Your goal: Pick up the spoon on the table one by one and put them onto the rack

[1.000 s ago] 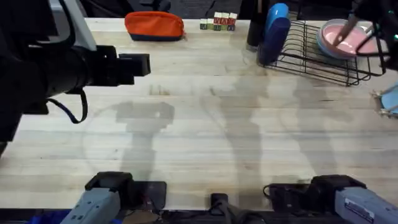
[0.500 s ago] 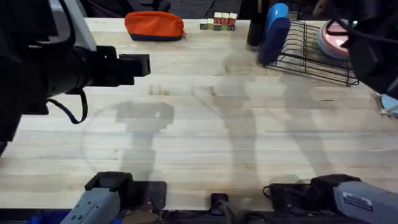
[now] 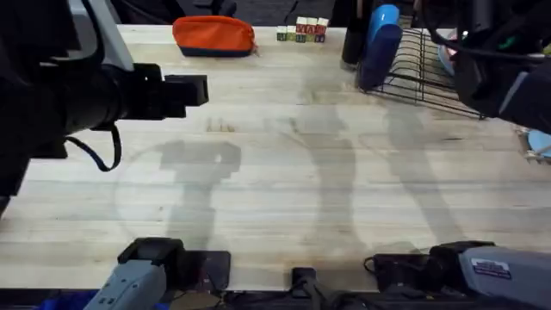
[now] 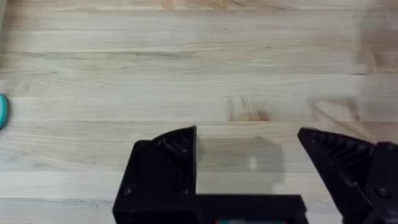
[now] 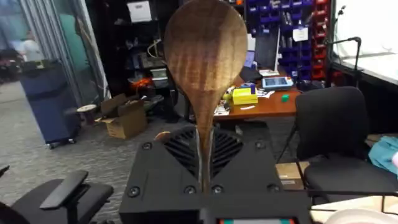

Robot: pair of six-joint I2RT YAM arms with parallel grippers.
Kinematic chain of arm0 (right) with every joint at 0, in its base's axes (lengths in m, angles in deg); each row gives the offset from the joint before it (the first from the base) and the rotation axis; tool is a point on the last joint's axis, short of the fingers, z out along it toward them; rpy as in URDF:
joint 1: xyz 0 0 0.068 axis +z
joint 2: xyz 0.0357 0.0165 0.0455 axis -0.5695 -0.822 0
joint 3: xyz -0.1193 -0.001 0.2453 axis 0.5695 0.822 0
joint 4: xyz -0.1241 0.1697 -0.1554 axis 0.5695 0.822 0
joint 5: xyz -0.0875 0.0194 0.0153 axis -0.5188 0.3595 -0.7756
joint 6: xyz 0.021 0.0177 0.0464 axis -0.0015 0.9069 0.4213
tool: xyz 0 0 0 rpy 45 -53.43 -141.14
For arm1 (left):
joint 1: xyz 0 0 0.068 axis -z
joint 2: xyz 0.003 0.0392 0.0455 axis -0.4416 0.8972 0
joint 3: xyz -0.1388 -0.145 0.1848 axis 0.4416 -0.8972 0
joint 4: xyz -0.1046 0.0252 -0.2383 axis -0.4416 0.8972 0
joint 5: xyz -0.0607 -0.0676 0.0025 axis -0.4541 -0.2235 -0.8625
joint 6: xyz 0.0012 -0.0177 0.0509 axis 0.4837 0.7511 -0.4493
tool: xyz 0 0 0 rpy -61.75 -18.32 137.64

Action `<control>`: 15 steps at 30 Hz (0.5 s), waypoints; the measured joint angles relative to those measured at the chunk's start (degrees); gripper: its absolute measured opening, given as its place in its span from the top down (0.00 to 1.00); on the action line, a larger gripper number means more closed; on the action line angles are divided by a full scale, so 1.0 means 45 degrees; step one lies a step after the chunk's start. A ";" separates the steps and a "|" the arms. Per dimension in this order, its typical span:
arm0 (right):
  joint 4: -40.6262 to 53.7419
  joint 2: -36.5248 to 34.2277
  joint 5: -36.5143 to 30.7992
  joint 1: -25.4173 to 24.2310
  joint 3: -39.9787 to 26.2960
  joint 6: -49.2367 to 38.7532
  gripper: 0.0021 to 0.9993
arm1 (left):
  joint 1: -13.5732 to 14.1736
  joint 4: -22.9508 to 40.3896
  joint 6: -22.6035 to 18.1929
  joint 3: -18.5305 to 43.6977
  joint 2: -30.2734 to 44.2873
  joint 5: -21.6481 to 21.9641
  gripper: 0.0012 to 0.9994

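Holding the wooden spoon (image 5: 205,59) tight, my right gripper (image 5: 205,163) had its two fingers pinched on the thin neck, with the round bowl of the spoon standing up in front of the wrist camera. Behind the spoon I saw the room, with chairs and a desk, so my wrist was tipped up and not looking at the table.

A second before, my right arm (image 3: 499,65) was lower by the far right end of the black wire rack (image 3: 430,73), near a pink bowl. Now it had lifted and come in over that end of the rack, and it hid most of the bowl. I think this meant the spoon was up off the table and nearly ready to go onto the rack. I still had to lower it in and let go.

From above, my right arm was just a big dark shape, and I could not pick out the spoon there. The wrist camera was the one that showed the spoon in my grip.

My left gripper (image 4: 249,149) hung wide apart over the bare wooden table (image 3: 284,189), holding nothing. It had not moved. Its own camera showed a bit of something teal (image 4: 3,112) at the edge. From above I also saw an orange pouch (image 3: 213,36) and small blocks (image 3: 301,31) far back.
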 joint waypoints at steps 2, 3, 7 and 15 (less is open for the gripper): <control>-0.0207 -0.0192 0.0143 0.0000 -0.0036 0.0000 0.97 | 0.0000 0.0000 0.0000 0.0000 0.0000 0.0000 0.01; -0.0244 -0.0300 0.0248 0.0000 -0.0087 0.0000 0.97 | 0.0000 0.0000 0.0000 0.0000 0.0000 0.0000 0.01; -0.0305 -0.0891 0.1029 0.0000 -0.0516 0.0000 0.97 | 0.0000 0.0000 0.0000 0.0000 0.0000 0.0000 0.01; -0.0305 -0.2177 0.2302 0.0024 -0.1829 0.0203 0.97 | 0.0000 0.0000 0.0000 0.0000 -0.0001 0.0000 0.01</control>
